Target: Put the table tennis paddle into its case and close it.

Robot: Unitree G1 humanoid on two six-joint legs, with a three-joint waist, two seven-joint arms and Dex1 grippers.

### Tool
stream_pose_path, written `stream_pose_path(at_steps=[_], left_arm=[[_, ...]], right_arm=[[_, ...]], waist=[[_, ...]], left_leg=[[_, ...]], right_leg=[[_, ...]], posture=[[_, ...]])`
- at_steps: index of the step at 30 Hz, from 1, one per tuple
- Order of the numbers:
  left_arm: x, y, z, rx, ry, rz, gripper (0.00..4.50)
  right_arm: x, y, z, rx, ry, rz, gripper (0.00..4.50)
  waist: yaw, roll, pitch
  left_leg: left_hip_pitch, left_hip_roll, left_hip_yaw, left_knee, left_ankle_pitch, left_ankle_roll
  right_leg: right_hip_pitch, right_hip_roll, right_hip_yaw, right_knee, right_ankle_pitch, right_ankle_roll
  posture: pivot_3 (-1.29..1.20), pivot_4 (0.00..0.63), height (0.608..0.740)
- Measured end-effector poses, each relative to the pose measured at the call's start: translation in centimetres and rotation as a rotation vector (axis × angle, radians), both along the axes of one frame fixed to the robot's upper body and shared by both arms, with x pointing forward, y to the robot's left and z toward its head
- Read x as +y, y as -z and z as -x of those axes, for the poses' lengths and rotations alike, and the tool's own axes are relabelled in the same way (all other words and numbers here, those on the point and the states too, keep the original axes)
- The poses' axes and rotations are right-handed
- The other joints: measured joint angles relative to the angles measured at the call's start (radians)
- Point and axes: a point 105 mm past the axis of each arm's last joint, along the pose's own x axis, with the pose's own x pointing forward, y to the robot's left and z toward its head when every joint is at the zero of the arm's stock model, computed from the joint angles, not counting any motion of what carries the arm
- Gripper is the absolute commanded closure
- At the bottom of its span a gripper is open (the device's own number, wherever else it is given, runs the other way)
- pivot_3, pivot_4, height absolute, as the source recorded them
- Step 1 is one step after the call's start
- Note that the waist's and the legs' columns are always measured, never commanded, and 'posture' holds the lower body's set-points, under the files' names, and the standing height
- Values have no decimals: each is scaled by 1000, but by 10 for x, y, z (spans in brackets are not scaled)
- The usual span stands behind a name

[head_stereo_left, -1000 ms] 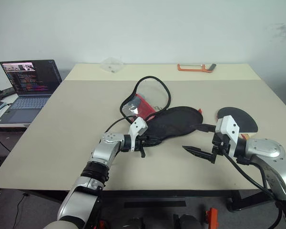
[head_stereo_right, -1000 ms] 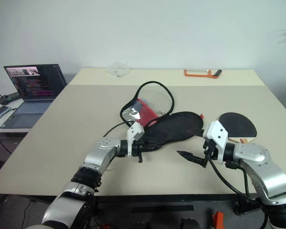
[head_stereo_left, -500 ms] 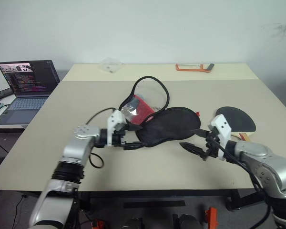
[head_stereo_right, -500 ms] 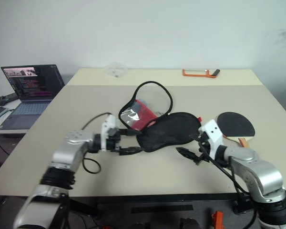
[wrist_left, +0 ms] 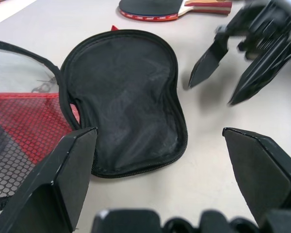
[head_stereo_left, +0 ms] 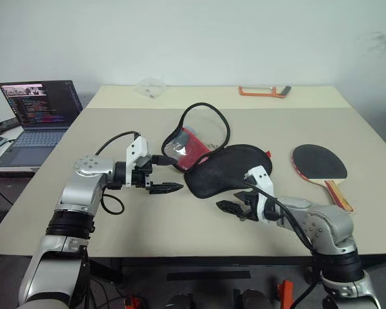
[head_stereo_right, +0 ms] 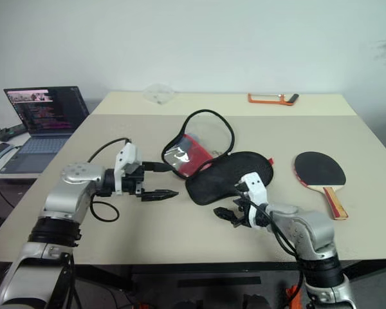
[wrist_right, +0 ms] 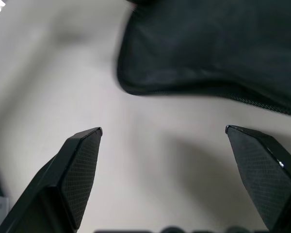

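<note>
My left gripper [head_stereo_left: 170, 188], jaws spread wide and empty, hovers just left of the case [head_stereo_left: 226, 168], pointing toward it. My right gripper [head_stereo_left: 230, 209], likewise wide open and holding nothing, hangs just in front of the case's black flap, its fingers [wrist_right: 80, 165] framing the flap's near edge in the wrist view. The case lies unzipped at mid-table [head_stereo_left: 103, 148], its red mesh half [head_stereo_left: 183, 145] raised behind. The table tennis paddle [head_stereo_left: 318, 162] rests flat to the right, well apart from both grippers, handle toward me
</note>
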Motion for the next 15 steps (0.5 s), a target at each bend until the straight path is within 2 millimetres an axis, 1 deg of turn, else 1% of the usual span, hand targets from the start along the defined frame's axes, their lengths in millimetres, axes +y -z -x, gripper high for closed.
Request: stream_pose_path(at_steps=[8,15], left_arm=[[0,1,0,-1,0,1,16],[1,5,2,0,0,-1,16]], right_arm=[[21,1,-22,-38,47,-21,0],[30,-1,-35,-42,112,-58,0]], waist=[[-11,0,0],[-13,0,0]], left_leg=[[3,1,1,0,0,1],[3,1,0,0,0,1]], right_leg=[[1,1,1,3,1,-1],[0,1,1,4,1,-1]], posture=[[0,150,740],[0,150,740]])
